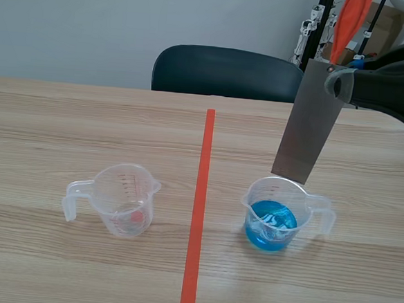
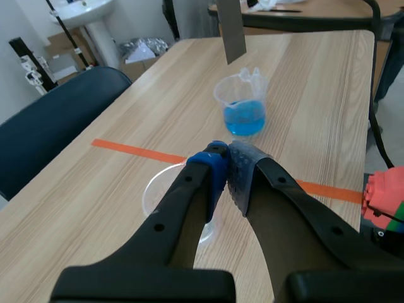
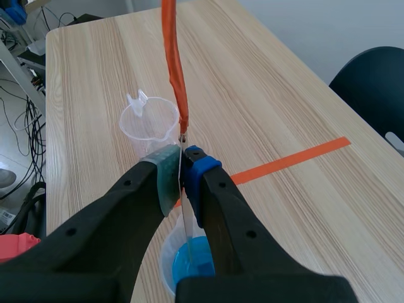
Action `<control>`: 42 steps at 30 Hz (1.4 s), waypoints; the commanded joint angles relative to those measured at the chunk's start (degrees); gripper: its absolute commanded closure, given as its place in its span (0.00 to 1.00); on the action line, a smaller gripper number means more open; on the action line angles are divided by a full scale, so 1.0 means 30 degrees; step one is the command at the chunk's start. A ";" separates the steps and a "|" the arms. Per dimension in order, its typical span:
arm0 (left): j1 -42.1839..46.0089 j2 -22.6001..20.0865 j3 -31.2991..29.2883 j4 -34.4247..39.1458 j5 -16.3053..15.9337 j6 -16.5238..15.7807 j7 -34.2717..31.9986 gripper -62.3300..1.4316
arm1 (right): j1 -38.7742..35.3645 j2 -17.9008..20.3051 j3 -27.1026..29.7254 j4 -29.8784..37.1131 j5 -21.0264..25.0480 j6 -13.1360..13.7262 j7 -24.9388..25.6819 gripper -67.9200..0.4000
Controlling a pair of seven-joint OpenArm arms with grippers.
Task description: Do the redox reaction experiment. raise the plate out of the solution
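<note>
A grey metal plate (image 1: 307, 131) hangs tilted over the clear beaker of blue solution (image 1: 273, 217), its lower edge at about rim height and clear of the liquid. My right gripper (image 1: 336, 83) is shut on the plate's upper end, where an orange ribbon (image 1: 350, 23) is attached. From the right wrist the plate (image 3: 183, 165) shows edge-on between the pads, with the blue beaker (image 3: 189, 260) under the gripper. My left gripper (image 2: 227, 153) is shut on nothing off to the left of the empty beaker (image 2: 158, 197); ahead of it stand the blue beaker (image 2: 243, 108) and the plate (image 2: 231, 28).
An empty measuring beaker (image 1: 119, 201) stands left of the orange tape line (image 1: 197, 213). A dark chair (image 1: 225, 71) is across the table. A red object (image 2: 382, 197) lies past the table's edge beside the left gripper.
</note>
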 commanded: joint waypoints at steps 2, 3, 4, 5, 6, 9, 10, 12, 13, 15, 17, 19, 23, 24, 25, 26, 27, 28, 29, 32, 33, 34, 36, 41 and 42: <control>-0.0160 0.0007 -0.0022 0.1464 -0.0350 -0.0051 0.1093 0.94 | 0.0335 0.0204 0.0204 0.0233 0.0357 0.0226 0.0452 0.99; -0.0226 0.0051 -0.0022 0.1974 -0.0444 -0.0044 0.1734 0.94 | 0.0328 0.0204 0.0204 0.0233 0.0357 0.0226 0.0452 0.99; -0.0423 0.0124 -0.0015 0.2404 -0.0590 -0.0095 0.2310 0.94 | 0.0328 0.0204 0.0204 0.0226 0.0357 0.0226 0.0452 0.99; -0.0532 0.0168 -0.0015 0.2776 -0.0911 -0.0117 0.2878 0.94 | 0.0328 0.0204 0.0204 0.0226 0.0357 0.0226 0.0452 0.99; -0.0721 0.0197 0.0007 0.3126 -0.1180 -0.0138 0.3315 0.94 | 0.0328 0.0204 0.0204 0.0226 0.0357 0.0226 0.0466 0.99; -0.1137 0.0204 0.0095 0.4036 -0.1858 -0.0168 0.4721 0.94 | 0.0328 0.0204 0.0204 0.0226 0.0357 0.0226 0.0510 0.99; -0.1275 0.0204 0.0102 0.4306 -0.1858 -0.0168 0.5209 0.94 | 0.0328 0.0204 0.0204 0.0226 0.0357 0.0226 0.0532 0.99; -0.1610 0.0204 0.0270 0.4626 -0.1931 -0.0160 0.6047 0.94 | 0.0328 0.0204 0.0204 0.0226 0.0357 0.0226 0.0546 0.99; -0.1807 0.0211 0.0401 0.4685 -0.1938 -0.0153 0.6360 0.94 | 0.0328 0.0204 0.0204 0.0226 0.0357 0.0226 0.0583 0.99; -0.2295 0.0219 0.0758 0.4677 -0.2288 -0.0109 0.6994 0.94 | 0.0328 0.0204 0.0204 0.0226 0.0357 0.0226 0.0583 0.99; -0.2885 0.0452 0.1086 0.4670 -0.2710 -0.0109 0.7876 0.94 | 0.0328 0.0204 0.0204 0.0226 0.0357 0.0226 0.0590 0.99; -0.3570 0.0743 0.1494 0.4663 -0.2696 -0.0117 0.8459 0.94 | 0.0328 0.0204 0.0204 0.0226 0.0350 0.0226 0.0590 0.99; -0.4809 0.0852 0.2528 0.4663 -0.2696 -0.0102 0.9435 0.94 | 0.0328 0.0211 0.0204 0.0226 0.0350 0.0226 0.0590 0.99; -0.5122 0.0852 0.2739 0.4663 -0.2696 -0.0095 0.9639 0.94 | 0.0328 0.0211 0.0204 0.0226 0.0350 0.0226 0.0590 0.99; -0.5464 0.0860 0.2943 0.4663 -0.2710 -0.0095 0.9850 0.94 | 0.0328 0.0211 0.0204 0.0226 0.0350 0.0226 0.0590 0.99; -0.5821 0.0882 0.3140 0.4663 -0.2703 -0.0095 0.9967 0.94 | 0.0328 0.0211 0.0204 0.0226 0.0350 0.0226 0.0590 0.99; -0.6178 0.0903 0.3337 0.4663 -0.2710 -0.0095 1.0091 0.94 | 0.0328 0.0211 0.0204 0.0226 0.0350 0.0226 0.0590 0.99; -0.6521 0.0903 0.3555 0.4663 -0.2732 -0.0095 1.0287 0.94 | 0.0328 0.0211 0.0204 0.0226 0.0350 0.0226 0.0590 0.99; -0.6900 0.0911 0.3803 0.4663 -0.2827 -0.0095 1.0528 0.94 | 0.0328 0.0211 0.0204 0.0226 0.0350 0.0226 0.0590 0.99; -0.7956 0.1173 0.4568 0.4641 -0.2841 -0.0102 1.1519 0.94 | 0.0328 0.0211 0.0204 0.0226 0.0350 0.0226 0.0583 0.99; -0.8313 0.1333 0.4903 0.4619 -0.2834 -0.0102 1.1883 0.94 | 0.0328 0.0211 0.0204 0.0226 0.0350 0.0226 0.0597 0.99; -0.8655 0.1508 0.5231 0.4546 -0.2827 -0.0109 1.2138 0.94 | 0.0328 0.0211 0.0204 0.0226 0.0350 0.0226 0.0590 0.99; -0.9377 0.1909 0.5952 0.4481 -0.2812 -0.0102 1.2815 0.94 | 0.0328 0.0211 0.0204 0.0226 0.0350 0.0226 0.0597 0.99; -1.1023 0.2900 0.7606 0.4408 -0.2586 -0.0102 1.4054 0.93 | 0.0328 0.0211 0.0204 0.0226 0.0350 0.0226 0.0597 0.99; -1.1315 0.3104 0.7876 0.4357 -0.2470 -0.0095 1.4309 0.93 | 0.0321 0.0211 0.0204 0.0226 0.0350 0.0226 0.0597 0.99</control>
